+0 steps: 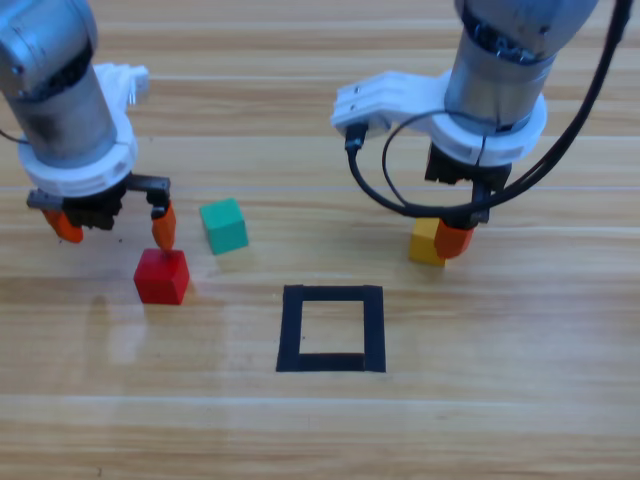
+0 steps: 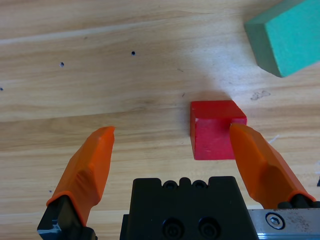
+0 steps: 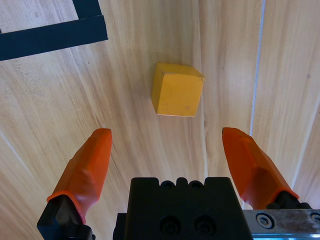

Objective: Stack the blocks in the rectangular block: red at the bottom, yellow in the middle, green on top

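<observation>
A flat square outline of black tape [image 1: 331, 328] is seen on the wooden table [image 1: 500, 400], with bare wood showing inside it. No cube is found inside the square.

The small red cube with plain matte faces [image 1: 162, 276] is placed well to the left of the tape square, a little higher in the high view. Its edges look sharp and its faces look clean. The small teal-green cube [image 1: 224, 225] is set just up and to the right of the red cube, closer to the square — the two cubes are near each other but not touching. The small yellow cube [image 1: 425, 242] is found up and to the right of the square, apart from the tape. All three cubes are seen sitting flat on the wood, and none is stacked.

The left gripper [image 1: 112, 226] is held up and to the left of the square, right by the red cube. Its orange jaws are spread wide and nothing is held. In the left wrist view the red cube [image 2: 215, 129] is seen off to one side — right by one jaw, not in the middle of the gap.

The right gripper [image 3: 169, 140] is held over the yellow cube [image 3: 177, 89]. Its jaws are spread wide too, and nothing is gripped.
</observation>
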Controlling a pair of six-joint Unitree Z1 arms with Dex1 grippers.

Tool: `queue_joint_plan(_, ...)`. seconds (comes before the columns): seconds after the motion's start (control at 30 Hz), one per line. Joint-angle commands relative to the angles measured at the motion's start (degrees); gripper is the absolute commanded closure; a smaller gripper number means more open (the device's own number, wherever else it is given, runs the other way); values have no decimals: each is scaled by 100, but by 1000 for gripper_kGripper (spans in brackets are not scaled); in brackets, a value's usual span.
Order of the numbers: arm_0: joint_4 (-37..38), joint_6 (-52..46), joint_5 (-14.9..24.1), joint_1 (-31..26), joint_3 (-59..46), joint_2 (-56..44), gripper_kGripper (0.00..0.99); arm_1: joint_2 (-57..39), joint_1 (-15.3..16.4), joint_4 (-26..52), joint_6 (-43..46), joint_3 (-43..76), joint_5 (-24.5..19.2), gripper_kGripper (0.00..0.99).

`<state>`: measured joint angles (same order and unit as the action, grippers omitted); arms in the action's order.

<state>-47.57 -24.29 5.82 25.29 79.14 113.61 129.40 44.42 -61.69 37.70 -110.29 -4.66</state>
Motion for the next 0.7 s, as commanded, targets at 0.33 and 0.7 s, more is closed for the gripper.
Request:
queue_joint_plan(0.33,-24,-304,-257,152,-39,-207,0,1052,-197,-80,-26,-511,18,39)
queue_joint_plan(0.7,345,-252,-283,284,-584,-269,1,1421,-408,-98,-26,-793,18,68)
